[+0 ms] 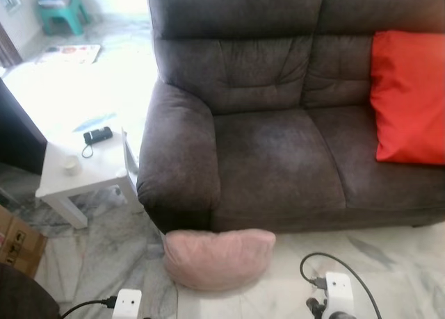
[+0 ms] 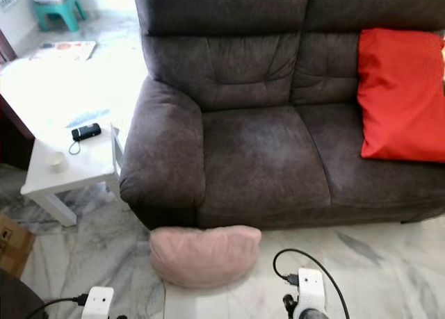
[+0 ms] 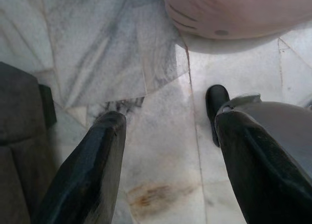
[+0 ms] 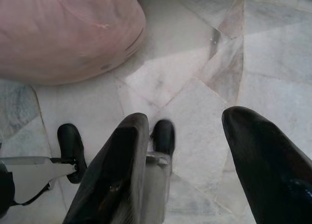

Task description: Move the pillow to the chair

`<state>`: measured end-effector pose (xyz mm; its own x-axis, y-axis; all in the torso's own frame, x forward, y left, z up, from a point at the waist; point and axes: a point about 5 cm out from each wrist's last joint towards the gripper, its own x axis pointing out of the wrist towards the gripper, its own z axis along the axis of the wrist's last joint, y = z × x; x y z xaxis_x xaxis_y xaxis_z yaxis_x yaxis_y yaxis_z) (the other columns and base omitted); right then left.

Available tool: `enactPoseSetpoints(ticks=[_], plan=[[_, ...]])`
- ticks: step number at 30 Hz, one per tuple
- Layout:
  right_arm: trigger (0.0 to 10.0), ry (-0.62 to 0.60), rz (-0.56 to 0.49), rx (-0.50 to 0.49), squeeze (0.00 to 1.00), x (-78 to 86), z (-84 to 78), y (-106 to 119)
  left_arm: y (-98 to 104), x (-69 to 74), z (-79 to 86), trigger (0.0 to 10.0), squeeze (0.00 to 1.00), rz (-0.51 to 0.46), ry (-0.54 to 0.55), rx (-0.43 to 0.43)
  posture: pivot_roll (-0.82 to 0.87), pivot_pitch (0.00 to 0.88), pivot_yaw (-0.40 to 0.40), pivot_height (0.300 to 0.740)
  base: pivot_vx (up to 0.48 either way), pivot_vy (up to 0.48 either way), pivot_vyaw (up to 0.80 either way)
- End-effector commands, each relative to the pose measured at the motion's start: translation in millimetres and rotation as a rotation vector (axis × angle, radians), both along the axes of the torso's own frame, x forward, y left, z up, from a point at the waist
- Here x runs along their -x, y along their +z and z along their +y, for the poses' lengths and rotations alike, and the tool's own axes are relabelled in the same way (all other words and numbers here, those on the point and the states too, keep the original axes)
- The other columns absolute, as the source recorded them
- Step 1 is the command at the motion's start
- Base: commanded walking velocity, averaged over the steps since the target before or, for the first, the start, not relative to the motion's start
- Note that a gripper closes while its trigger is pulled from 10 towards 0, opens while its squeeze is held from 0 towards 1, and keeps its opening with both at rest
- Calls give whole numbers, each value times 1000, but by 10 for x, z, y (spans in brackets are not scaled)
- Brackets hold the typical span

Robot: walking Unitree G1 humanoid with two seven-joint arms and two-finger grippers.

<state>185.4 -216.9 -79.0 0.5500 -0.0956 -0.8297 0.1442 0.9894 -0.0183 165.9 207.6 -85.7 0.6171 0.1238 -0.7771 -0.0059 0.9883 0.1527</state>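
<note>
The pink pillow lies on the marble floor, pushed up against the front of the dark grey sofa, just below the sofa's left armrest. It is soft and rounded, with its long side along the sofa base.

Both arms hang low in front of the robot, near the pillow but not touching it. The left claw points down at the floor with its two black fingers spread apart and nothing between them; the edge of the pillow sits just beyond its fingertips. The right claw is also spread wide and empty over the pale tiles, with the pillow lying a little ahead and to one side of it. In the head views the white wrist housings with their black cables show at the lower edge, one on each side of the pillow.

On the sofa's right-hand seat, a red cushion leans upright against the backrest. To the left of the sofa stands a small white worktop, carrying a black device with a cord and a small pale cup. A cardboard box sits on the floor by it. Far back, in the bright corner, is a green plastic chair.
</note>
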Motion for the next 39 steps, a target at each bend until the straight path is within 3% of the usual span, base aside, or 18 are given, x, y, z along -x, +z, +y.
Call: enactPoseSetpoints(ticks=[1,17,23,28,39], plan=[[10000,1,-1,2,0,18,-17,-4,-37,71,-31,10000,0,22,0,16,68,103,1,740,0,0,0],[10000,45,-19,6,0,-9,-17,13,-24,71,-3,10000,0,-10,42,35,68,109,-1,740,0,0,0],[10000,49,-21,-3,0,-9,-10,13,-22,72,7,10000,0,-11,43,31,68,108,-1,740,0,0,800],[10000,21,-25,-20,0,0,-7,8,-21,65,2,10000,0,-12,44,30,69,106,-1,740,0,0,0],[10000,22,-23,-21,0,5,-10,6,-29,74,-7,10000,0,-2,42,29,70,94,-3,740,248,0,0]])
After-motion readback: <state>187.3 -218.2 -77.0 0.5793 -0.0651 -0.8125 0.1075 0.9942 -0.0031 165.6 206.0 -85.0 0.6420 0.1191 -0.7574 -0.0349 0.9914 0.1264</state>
